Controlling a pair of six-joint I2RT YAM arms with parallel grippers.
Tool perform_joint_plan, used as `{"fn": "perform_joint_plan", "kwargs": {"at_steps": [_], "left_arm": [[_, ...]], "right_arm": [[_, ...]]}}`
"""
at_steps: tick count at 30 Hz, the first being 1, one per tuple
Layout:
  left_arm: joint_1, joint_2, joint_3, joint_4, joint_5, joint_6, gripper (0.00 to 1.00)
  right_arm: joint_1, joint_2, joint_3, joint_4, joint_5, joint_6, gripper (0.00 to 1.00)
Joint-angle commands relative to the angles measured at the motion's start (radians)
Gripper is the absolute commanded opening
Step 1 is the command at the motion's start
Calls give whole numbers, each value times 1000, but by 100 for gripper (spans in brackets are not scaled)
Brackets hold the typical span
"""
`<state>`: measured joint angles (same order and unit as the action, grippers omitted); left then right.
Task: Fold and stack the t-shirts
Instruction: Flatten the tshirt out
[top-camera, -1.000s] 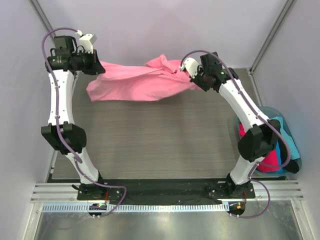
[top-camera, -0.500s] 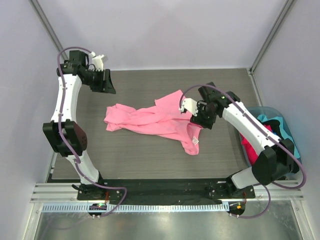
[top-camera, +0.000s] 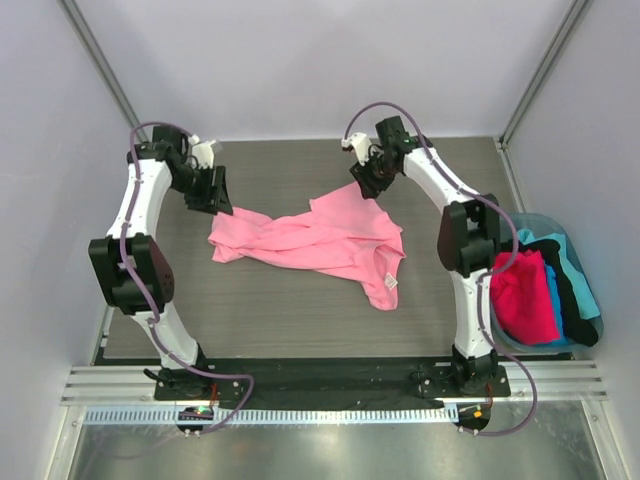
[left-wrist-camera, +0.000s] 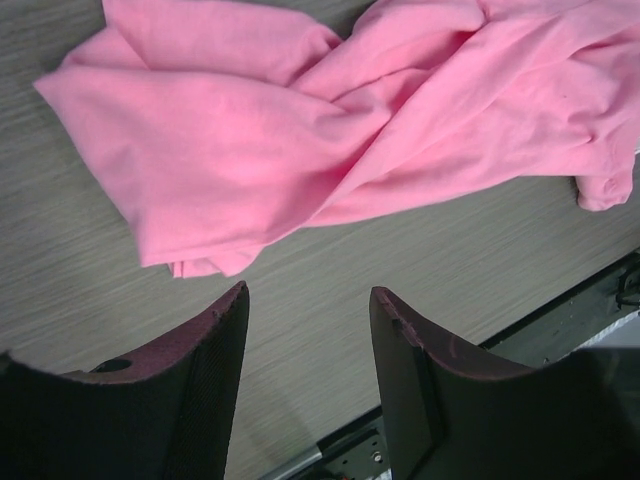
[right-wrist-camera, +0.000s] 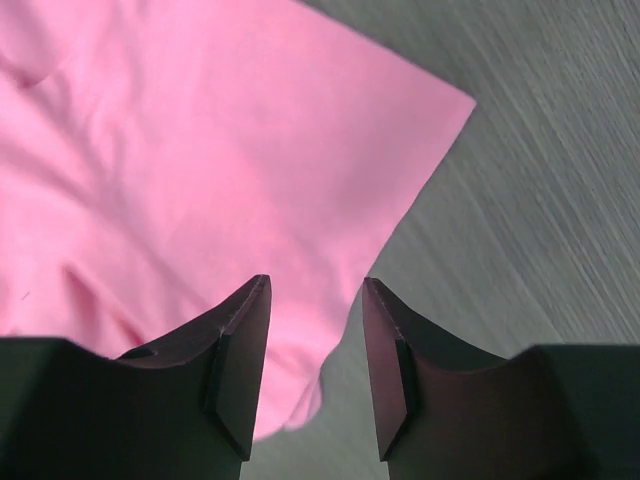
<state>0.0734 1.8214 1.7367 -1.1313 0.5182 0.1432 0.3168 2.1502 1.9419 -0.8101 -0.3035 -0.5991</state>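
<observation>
1. Two arms rise from the near edge of the grey wood-grain table (top-camera: 290, 315), with pale walls around it.
2. At the right, one blue tub (top-camera: 596, 330) holds four shirts: a hot pink shirt (top-camera: 520, 295), a blue shirt, a teal shirt (top-camera: 546, 244) and a black shirt (top-camera: 572, 290).
3. One light pink shirt (top-camera: 320, 240) lies crumpled mid-table.
4. Farther back, the left gripper (top-camera: 213, 190) hangs beside the shirt's left end and the right gripper (top-camera: 368, 180) over its far corner. Both have their fingers apart and hold nothing.

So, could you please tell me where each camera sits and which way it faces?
Top external: above and behind the robot, looking down at the table; left arm and right arm show.
Left wrist: rides its arm, facing down past open left fingers.
Right wrist: rides its arm, facing down past open right fingers.
Shared: all see the light pink t-shirt.
</observation>
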Motion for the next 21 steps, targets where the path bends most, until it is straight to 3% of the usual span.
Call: {"fn": "perform_joint_plan", "kwargs": {"at_steps": [1, 6, 21], "left_arm": [[5, -74, -34, 22, -13, 21, 53], [3, -83, -65, 18, -44, 36, 52], [5, -47, -69, 7, -76, 50, 52]], "right_arm": [[-18, 86, 162, 40, -68, 102, 47], [-24, 239, 333, 52, -49, 139, 46], [-18, 413, 442, 152, -3, 209, 47]]}}
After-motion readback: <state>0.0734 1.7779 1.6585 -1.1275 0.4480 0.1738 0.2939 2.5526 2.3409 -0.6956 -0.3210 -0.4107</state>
